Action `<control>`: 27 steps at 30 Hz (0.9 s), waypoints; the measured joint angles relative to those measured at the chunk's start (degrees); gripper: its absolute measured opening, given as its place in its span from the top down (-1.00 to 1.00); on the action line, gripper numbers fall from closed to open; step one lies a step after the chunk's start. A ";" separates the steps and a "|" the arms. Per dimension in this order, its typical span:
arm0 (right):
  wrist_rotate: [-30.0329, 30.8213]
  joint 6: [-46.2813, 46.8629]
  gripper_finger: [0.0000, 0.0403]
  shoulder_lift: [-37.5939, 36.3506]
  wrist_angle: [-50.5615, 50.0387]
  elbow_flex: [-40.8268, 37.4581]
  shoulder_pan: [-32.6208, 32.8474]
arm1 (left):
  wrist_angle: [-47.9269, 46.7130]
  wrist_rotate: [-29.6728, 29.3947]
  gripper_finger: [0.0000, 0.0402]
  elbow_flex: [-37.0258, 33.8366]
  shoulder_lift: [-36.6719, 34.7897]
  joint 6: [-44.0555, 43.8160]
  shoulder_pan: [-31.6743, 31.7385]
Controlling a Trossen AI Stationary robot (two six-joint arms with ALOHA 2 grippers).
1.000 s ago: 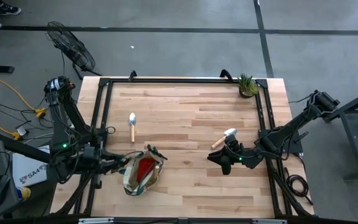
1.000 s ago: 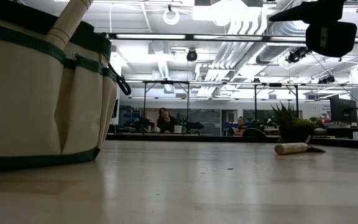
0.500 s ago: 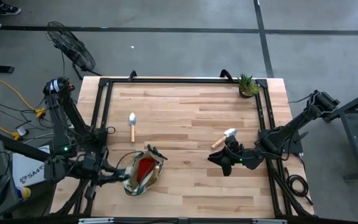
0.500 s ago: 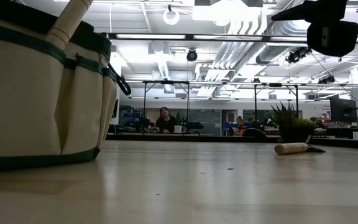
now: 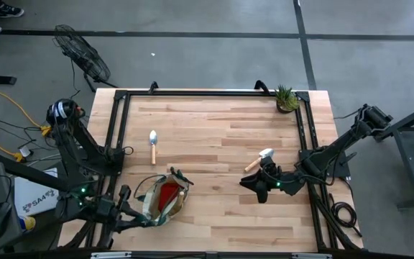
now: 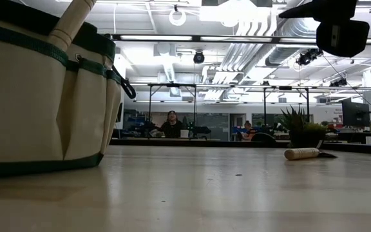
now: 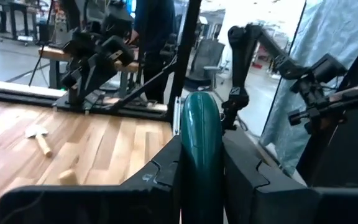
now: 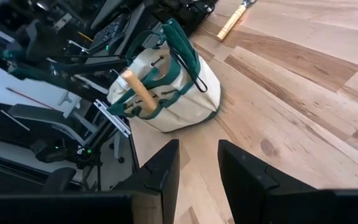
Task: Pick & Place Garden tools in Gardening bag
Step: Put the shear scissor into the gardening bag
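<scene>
The gardening bag (image 8: 173,87) was beige canvas with dark green trim; red cloth (image 5: 167,194) showed inside it. The trowel (image 5: 153,146) had a silver blade and a tan wooden handle. The second wooden-handled tool (image 5: 258,160) had a pale metal head. The left gripper (image 7: 201,180) was black, clamped on a dark green handle (image 7: 199,140). The table (image 5: 214,129) was light striped wood. The potted plant (image 5: 287,98) was green.

Gardening bag (image 5: 162,201) sits left of the right-hand garden tool, behind which stands a potted plant (image 5: 287,99).
</scene>
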 joint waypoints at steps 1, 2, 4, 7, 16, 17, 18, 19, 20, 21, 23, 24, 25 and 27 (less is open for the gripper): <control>-0.07 -0.06 0.49 0.00 0.33 0.00 0.00 | 1.73 0.69 0.66 -0.01 0.59 0.83 0.02; -0.11 -0.07 0.49 0.00 0.54 0.00 0.00 | 3.68 1.57 0.66 -0.01 1.21 1.42 0.02; -0.23 -0.10 0.49 0.00 0.58 0.00 0.00 | 7.37 4.02 0.66 0.00 2.53 2.72 0.00; -0.58 -0.35 0.49 0.00 0.61 0.00 0.00 | 13.70 8.14 0.66 -0.02 4.59 6.49 0.94; -5.63 -2.24 0.49 0.00 0.71 0.00 0.13 | 20.66 28.77 0.66 -0.04 8.33 9.92 9.18; -6.08 -2.77 0.49 0.00 0.74 0.00 0.13 | 20.70 30.29 0.66 -0.04 8.35 9.86 9.79; -6.26 -3.36 0.49 0.00 0.74 0.00 0.15 | 20.97 32.18 0.66 -0.04 8.35 9.87 10.28; -6.38 -3.59 0.49 0.00 0.72 0.00 0.24 | 21.11 34.13 0.66 -0.04 8.33 9.97 10.76; -6.38 -3.97 0.49 0.00 0.67 0.00 0.37 | 21.05 35.86 0.66 -0.04 8.31 10.19 11.21; -6.40 -4.72 0.49 0.00 0.67 0.00 0.47 | 20.91 37.20 0.66 -0.11 8.31 10.55 11.55; -6.33 -5.61 0.49 0.00 0.63 0.00 0.80 | 21.10 39.21 0.66 -0.81 8.31 11.15 11.68; -6.25 -6.03 0.49 0.00 0.63 0.00 0.83 | 21.28 39.74 0.66 -1.31 8.31 11.21 11.61; -6.25 -6.15 0.49 0.00 0.65 0.00 0.83 | 21.79 39.76 0.66 -2.05 8.31 11.07 11.58; -6.24 -6.19 0.49 0.00 0.65 0.00 0.76 | 23.88 39.76 0.66 -3.88 8.33 9.95 11.58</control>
